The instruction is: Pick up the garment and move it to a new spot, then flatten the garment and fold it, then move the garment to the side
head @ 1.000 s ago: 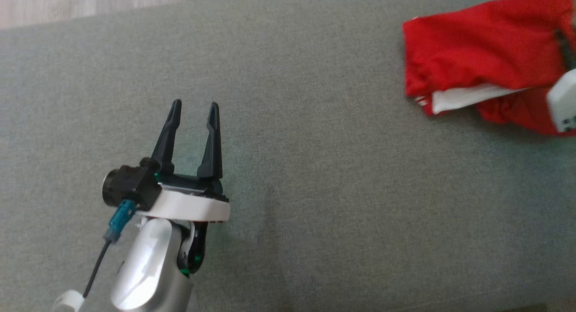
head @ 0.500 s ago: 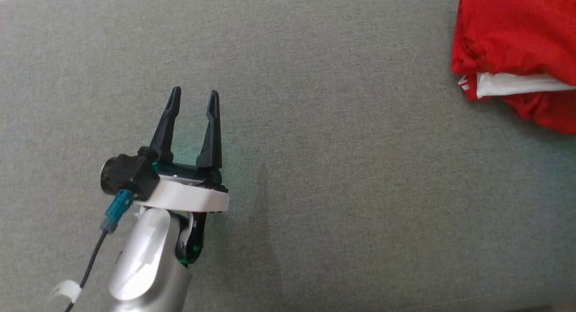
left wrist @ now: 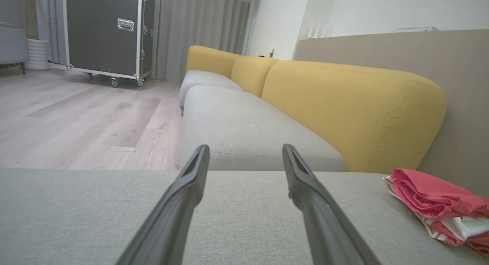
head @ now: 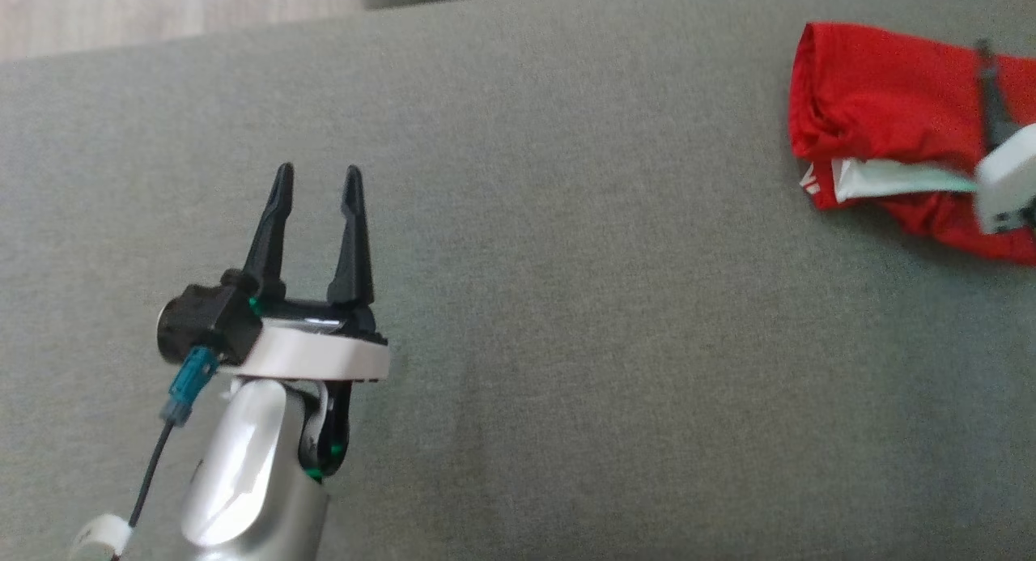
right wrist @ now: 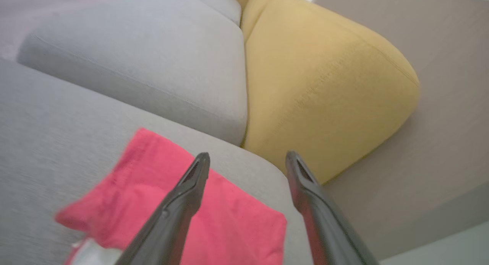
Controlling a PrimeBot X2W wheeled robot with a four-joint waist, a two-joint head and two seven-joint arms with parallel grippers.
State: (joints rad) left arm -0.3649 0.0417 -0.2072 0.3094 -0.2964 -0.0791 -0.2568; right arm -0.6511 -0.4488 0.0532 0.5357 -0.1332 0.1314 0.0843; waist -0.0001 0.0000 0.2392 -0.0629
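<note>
Red cloth, light and limp: the garment (head: 882, 99) lies folded at the right end of the grey sofa seat (head: 566, 261), best pinched through a doubled edge. The right tool (right wrist: 248, 156) hangs over it, spread apart, seemingly not touching. The left tool (head: 317, 172) is also apart, empty, well away.

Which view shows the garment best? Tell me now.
Head view: the garment lies folded, seen from above, mostly whole. Left wrist view catches it side-on, cut at the edge; right wrist view blurs it behind the right claw.
</note>
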